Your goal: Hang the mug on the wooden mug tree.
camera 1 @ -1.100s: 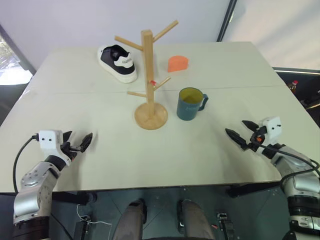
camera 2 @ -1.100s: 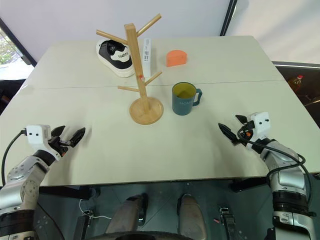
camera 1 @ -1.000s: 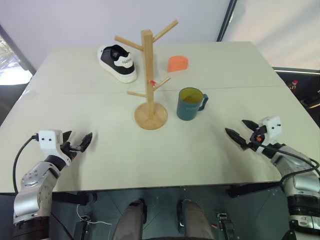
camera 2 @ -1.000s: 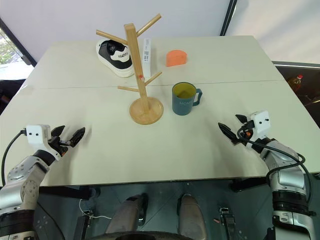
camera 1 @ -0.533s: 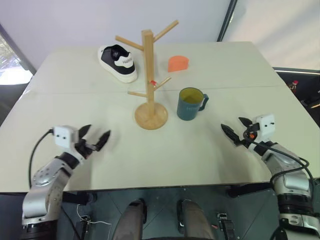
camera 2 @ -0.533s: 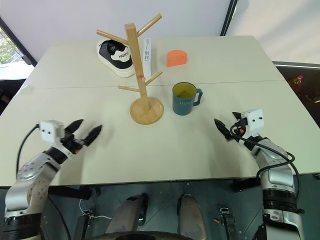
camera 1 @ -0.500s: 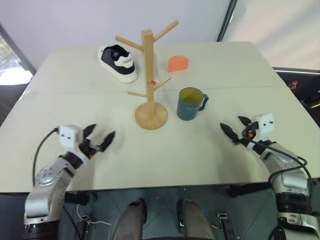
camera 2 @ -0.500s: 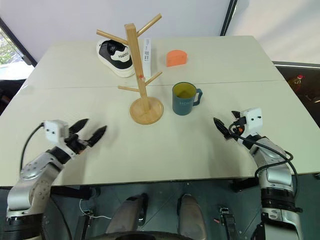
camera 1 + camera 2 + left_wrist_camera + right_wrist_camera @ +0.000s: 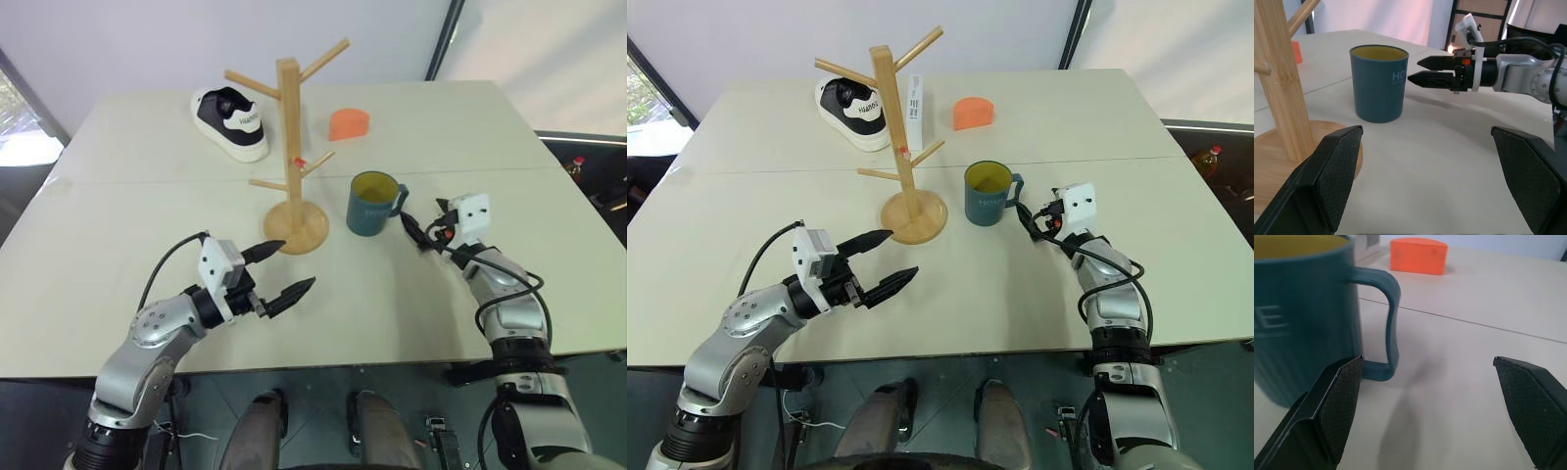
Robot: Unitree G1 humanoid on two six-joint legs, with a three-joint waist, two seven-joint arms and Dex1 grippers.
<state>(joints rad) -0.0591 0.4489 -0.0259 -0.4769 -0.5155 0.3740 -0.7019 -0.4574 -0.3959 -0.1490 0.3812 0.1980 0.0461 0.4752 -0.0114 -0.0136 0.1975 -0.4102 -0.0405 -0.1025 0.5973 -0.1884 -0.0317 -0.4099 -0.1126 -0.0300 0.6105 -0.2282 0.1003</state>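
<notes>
Both my arms have swung in from the table's near edge — my right gripper (image 9: 416, 227), fingers spread and empty, now sits just beside the handle of the dark teal-blue ceramic mug (image 9: 371, 204), my left gripper (image 9: 279, 271) likewise agape by the light wooden mug tree (image 9: 291, 147) — so the pickup looks imminent.

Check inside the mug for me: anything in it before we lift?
The mug stands upright on the table. Its yellow inner wall shows near the rim, with nothing seen sticking out. The bottom is hidden by the near wall, so I cannot confirm that it is empty.
</notes>
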